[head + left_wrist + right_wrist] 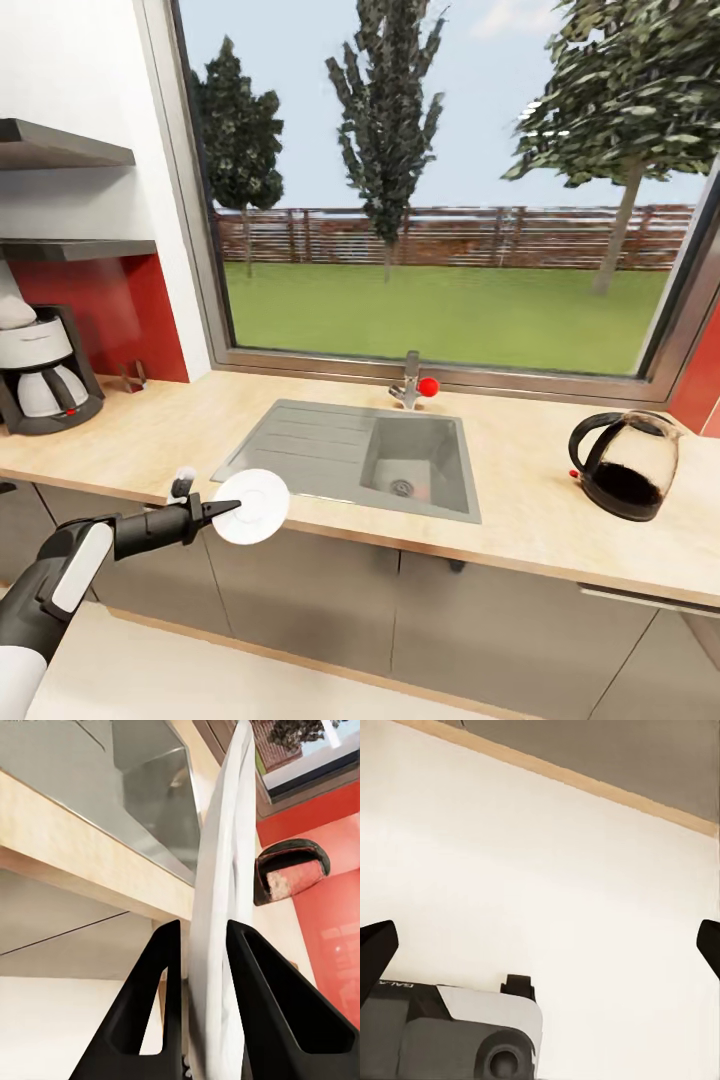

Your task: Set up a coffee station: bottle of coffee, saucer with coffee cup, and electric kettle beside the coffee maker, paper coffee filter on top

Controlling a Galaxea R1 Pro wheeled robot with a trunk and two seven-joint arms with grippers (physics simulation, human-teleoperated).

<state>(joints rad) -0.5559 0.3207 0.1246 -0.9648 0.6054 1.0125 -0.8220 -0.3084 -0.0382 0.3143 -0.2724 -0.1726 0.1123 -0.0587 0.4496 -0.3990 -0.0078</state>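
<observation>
From my remote station, my left gripper (232,508) pinches the rim of the small round plain white saucer (252,506), its two black fingers (154,1005) closed against either face of the dish. I hold the saucer on edge in the air, just off the front edge of the long light beige wood-look countertop (520,500), at the near left corner of the grey steel sink (350,455) set into that slab.

The tall black drip coffee maker (45,375) with its silver-white middle stands on the countertop well to the left of the sink, against the red wall panel (110,310); something white rests on its top, too cropped to make out. The rounded clear glass electric kettle (628,465), with black handle and small red switch, sits on the countertop well to the right of the sink. A tap with a red knob (428,386) rises just behind the sink, below the wide window (450,180) looking onto lawn and trees.

Two dark wall shelves (70,155) hang above the coffee maker.

My right gripper (540,945) hangs with its black fingertips (375,949) spread far apart at opposite sides of the right wrist view, nothing between them, pale floor (547,870) beyond it.
</observation>
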